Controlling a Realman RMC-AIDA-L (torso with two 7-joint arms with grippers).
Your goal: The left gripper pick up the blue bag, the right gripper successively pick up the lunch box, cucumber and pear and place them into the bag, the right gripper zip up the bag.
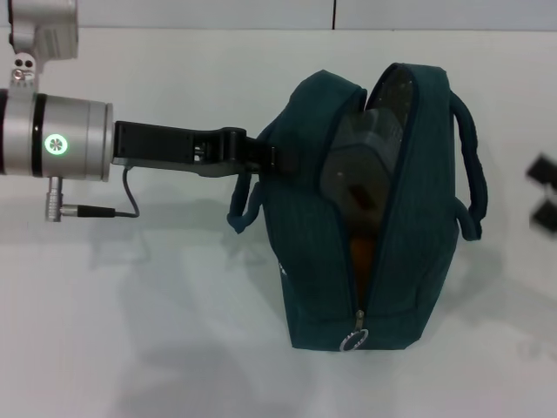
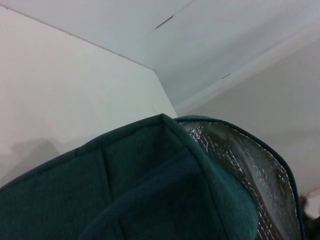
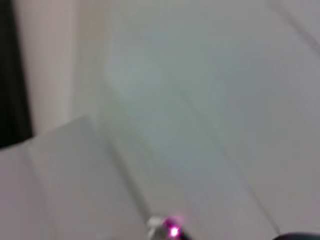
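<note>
At table centre: blue bag [image 1: 370, 218] upright, left side clamped by left gripper [image 1: 265, 157]. Inside: lunch box [image 1: 357, 165], something orange, probably the pear [image 1: 363, 252]; cucumber not visible. Zipper pull [image 1: 355, 338] at near end, mouth open, zipping probably pending. Right gripper [image 1: 544, 196] at right edge, fingers open. Open tabletop [image 1: 157, 331] around.

We see only a bit of the right gripper [image 1: 545, 193] at the edge; it is blurry. The left gripper [image 1: 271, 158] has its tips hidden by the blue bag [image 1: 305, 252].

Bright even overhead light, soft shadows on table [image 1: 130, 348], right wrist view v. blurred.
</note>
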